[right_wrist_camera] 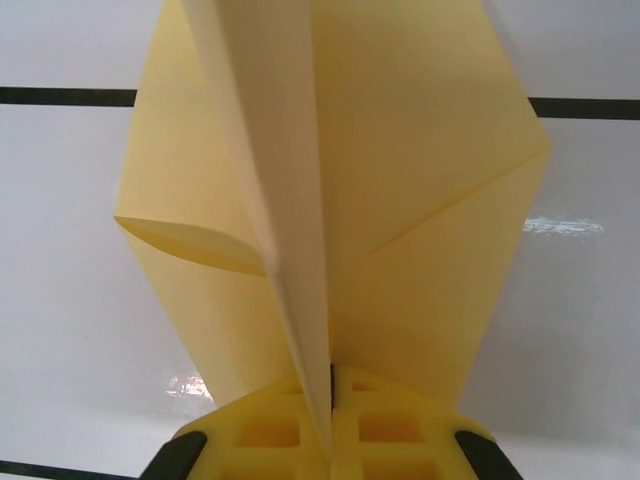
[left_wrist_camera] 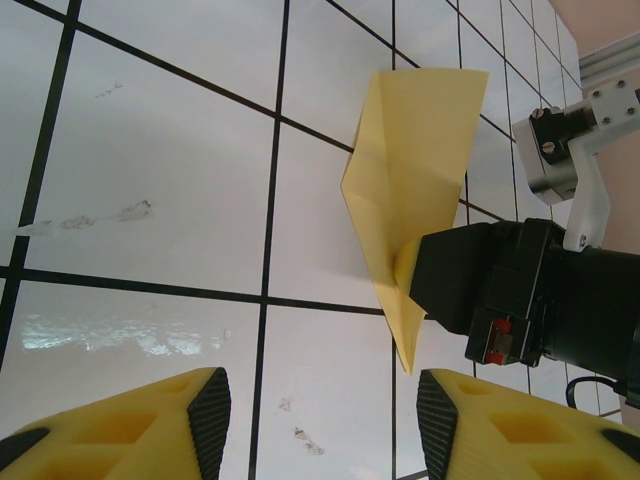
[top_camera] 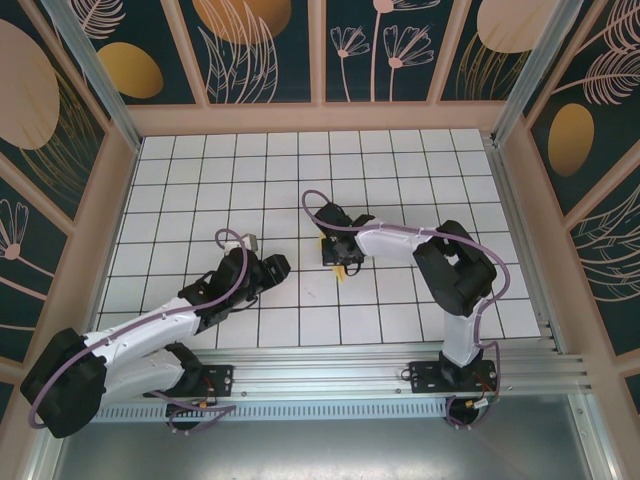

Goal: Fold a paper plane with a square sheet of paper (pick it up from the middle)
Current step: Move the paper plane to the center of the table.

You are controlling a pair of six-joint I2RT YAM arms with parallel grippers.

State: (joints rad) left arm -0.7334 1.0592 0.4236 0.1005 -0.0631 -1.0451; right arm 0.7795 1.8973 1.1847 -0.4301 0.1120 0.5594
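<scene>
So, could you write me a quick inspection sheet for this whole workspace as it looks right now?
surface: white grid-tiled table; faint smudges on some tiles.
job's things: folded yellow paper, creased into a pointed shape, with a raised centre fold.
clutter: nothing seen.
hands: right hand shut on the paper's centre fold; left hand open, holding nothing, near the paper.
cables: lilac cables loop along both arms, away from the paper.
surroundings: dark floral wall panels on three sides; metal rail along the near edge.
</scene>
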